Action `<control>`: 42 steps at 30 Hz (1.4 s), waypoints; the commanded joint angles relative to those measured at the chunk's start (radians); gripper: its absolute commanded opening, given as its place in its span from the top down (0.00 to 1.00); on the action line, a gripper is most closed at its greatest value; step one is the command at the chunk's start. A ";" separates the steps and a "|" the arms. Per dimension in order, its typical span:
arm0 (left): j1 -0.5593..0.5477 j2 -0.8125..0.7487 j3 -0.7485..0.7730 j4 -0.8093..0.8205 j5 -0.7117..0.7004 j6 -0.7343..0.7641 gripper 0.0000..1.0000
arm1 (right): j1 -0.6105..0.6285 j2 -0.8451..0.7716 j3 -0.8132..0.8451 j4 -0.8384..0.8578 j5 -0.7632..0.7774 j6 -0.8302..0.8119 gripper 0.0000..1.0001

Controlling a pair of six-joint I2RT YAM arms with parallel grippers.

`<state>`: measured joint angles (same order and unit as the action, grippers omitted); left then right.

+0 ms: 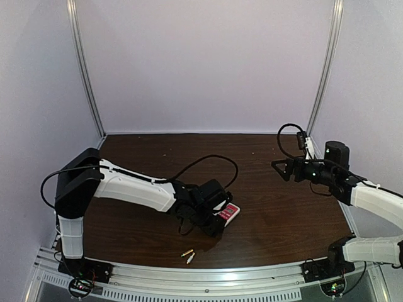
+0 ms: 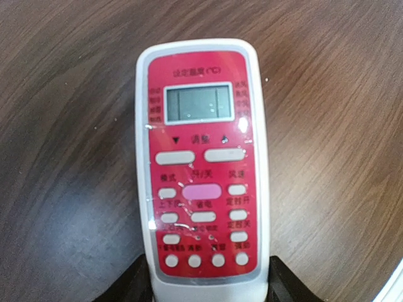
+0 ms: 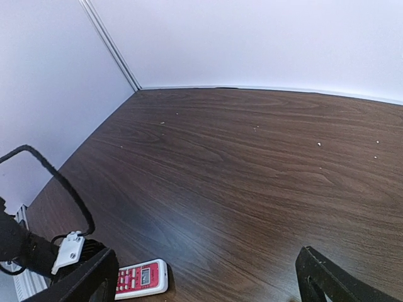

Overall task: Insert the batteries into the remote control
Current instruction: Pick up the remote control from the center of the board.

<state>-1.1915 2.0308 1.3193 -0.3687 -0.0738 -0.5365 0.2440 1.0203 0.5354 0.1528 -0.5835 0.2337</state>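
The remote control [image 2: 201,170] lies face up on the brown table, its red button panel showing; it also appears as the small remote control [image 1: 228,214] in the top view and the remote control [image 3: 143,278] in the right wrist view. My left gripper [image 2: 211,286] straddles its lower end, with a black finger [image 2: 135,284] pressed against each long side. In the top view the left gripper [image 1: 216,217] sits low over it. Two small batteries, one gold and one mostly white, lie side by side near the front edge. My right gripper [image 1: 282,168] hovers wide open at the right, holding nothing.
A black cable [image 1: 211,160] loops across the table behind the left arm. White walls close in the back and both sides. A metal rail [image 1: 208,277] runs along the near edge, just in front of the batteries.
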 commanded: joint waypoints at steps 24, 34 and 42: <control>0.273 -0.427 0.015 -0.366 0.823 0.277 0.66 | 0.558 -0.157 0.060 -0.087 0.096 -0.192 0.17; 0.320 -0.516 0.007 -0.492 1.029 0.319 0.68 | 0.851 -0.002 0.229 -0.324 0.381 -0.384 0.21; 0.319 -0.533 -0.020 -0.502 1.094 0.358 0.70 | 0.914 0.092 0.326 -0.355 0.486 -0.480 0.22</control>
<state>-0.8761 1.5204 1.3090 -0.8616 0.9489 -0.2157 1.1481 1.0950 0.8192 -0.1612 -0.1822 -0.1772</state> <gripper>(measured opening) 0.580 0.780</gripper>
